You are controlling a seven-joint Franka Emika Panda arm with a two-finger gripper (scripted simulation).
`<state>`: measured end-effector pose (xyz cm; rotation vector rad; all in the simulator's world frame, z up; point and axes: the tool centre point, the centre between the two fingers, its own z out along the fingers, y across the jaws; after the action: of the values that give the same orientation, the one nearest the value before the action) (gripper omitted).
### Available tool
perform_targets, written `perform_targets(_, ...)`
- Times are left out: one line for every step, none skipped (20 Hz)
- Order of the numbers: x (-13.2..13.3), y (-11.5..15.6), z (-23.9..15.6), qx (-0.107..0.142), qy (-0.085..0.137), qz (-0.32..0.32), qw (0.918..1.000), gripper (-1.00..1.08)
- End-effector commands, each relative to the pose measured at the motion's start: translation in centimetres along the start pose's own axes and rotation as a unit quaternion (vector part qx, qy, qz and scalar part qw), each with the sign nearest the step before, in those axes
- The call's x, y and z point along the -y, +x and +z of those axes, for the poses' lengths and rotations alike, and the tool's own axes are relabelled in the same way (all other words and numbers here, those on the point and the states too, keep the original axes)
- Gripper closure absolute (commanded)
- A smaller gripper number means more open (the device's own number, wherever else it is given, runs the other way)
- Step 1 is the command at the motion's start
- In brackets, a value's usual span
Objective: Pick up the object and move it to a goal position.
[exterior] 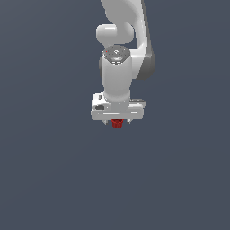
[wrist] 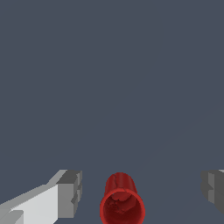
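The object, a small bright red ribbed cup, shows just under the white hand of my gripper in the exterior view. In the wrist view the red cup lies between the two grey fingertips, its open mouth toward the camera. My gripper is open. There is a visible gap between the cup and each finger, wider on one side. The exterior view hides most of the fingers behind the hand, and I cannot tell whether the cup rests on the floor.
A plain dark grey surface fills both views. The white arm rises straight above the hand. No goal marker or other object shows.
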<state>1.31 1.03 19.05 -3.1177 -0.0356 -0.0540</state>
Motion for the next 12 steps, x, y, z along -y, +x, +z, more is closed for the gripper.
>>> perform_targets(0.0, 0.0, 0.0, 0.000, 0.000, 0.000, 1.0000, -0.92)
perform_targets(0.0, 0.0, 0.0, 0.000, 0.000, 0.000, 1.0000, -0.92)
perform_targets(-0.2, -0.1, 0.0, 0.001, 0.000, 0.000, 1.0000, -0.92)
perform_targets(-0.4, -0.2, 0.1, 0.003, 0.000, 0.000, 1.0000, -0.92)
perform_targets(-0.6, -0.3, 0.1, 0.005, 0.000, 0.000, 1.0000, -0.92)
perform_targets(-1.0, -0.5, 0.2, 0.008, 0.000, 0.000, 1.0000, -0.92)
perform_targets(-1.3, -0.7, 0.3, 0.011, 0.000, 0.000, 0.9999, -0.92)
perform_targets(-1.6, -0.8, 0.4, 0.014, 0.000, 0.000, 0.9999, -0.92)
perform_targets(-1.8, -0.9, 0.5, 0.016, 0.000, 0.000, 0.9999, -0.92)
perform_targets(-1.9, -1.0, 0.5, 0.017, 0.000, 0.000, 0.9999, -0.92)
perform_targets(-2.0, -1.0, 0.6, 0.017, 0.000, 0.000, 0.9999, -0.92)
perform_targets(-1.9, -1.0, 0.5, 0.017, 0.000, 0.000, 0.9999, -0.92)
